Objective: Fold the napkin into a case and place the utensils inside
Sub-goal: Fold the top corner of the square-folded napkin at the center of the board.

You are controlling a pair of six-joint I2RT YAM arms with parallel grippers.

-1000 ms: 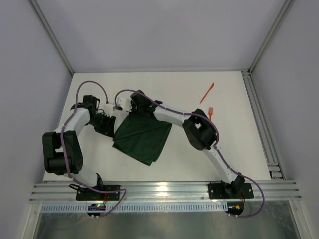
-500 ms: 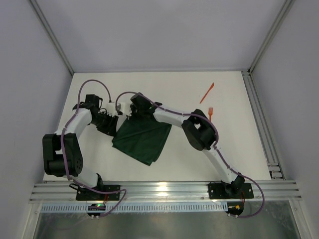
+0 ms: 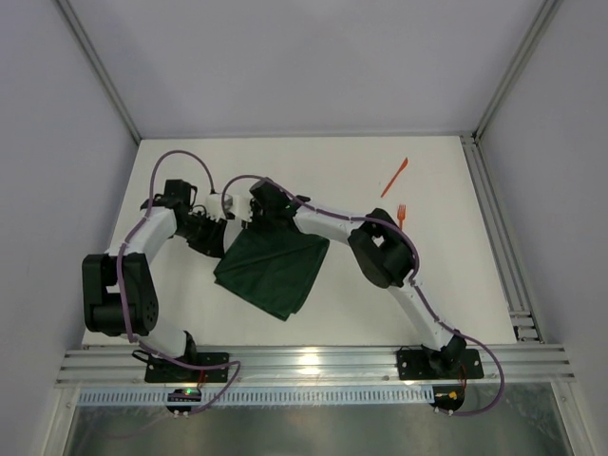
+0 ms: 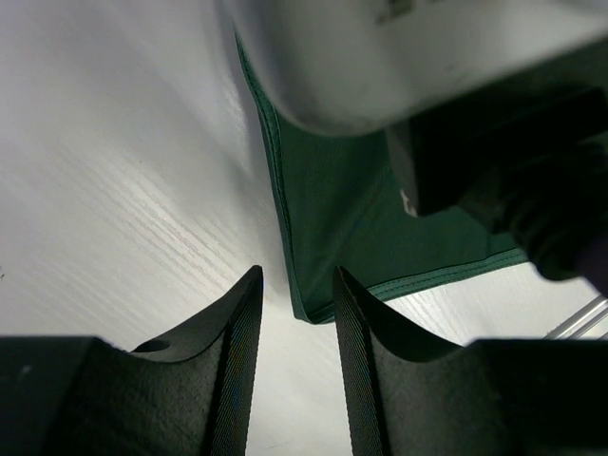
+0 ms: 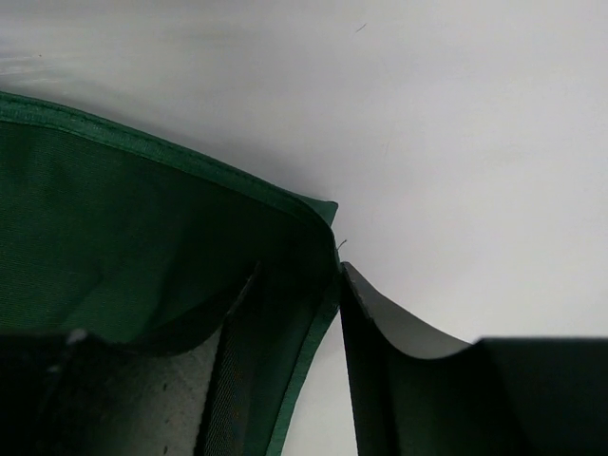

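The dark green napkin (image 3: 273, 269) lies folded into a rough square on the white table, left of centre. My right gripper (image 3: 251, 218) is at its far left corner, and in the right wrist view (image 5: 300, 273) it is open at the napkin's hemmed edge (image 5: 142, 247). My left gripper (image 3: 218, 231) sits just left of that corner. In the left wrist view (image 4: 294, 285) it is open and empty, with a napkin corner (image 4: 328, 237) just beyond its tips. The orange knife-like piece (image 3: 394, 177) and the orange fork (image 3: 402, 215) lie apart at the far right.
The right arm's white links (image 3: 332, 221) span the table above the napkin's far edge. A metal rail (image 3: 499, 237) runs along the table's right side, and grey walls enclose the back and both sides.
The left gripper has shifted slightly right and away, closer to the napkin's far left corner. The right gripper and napkin have barely moved.
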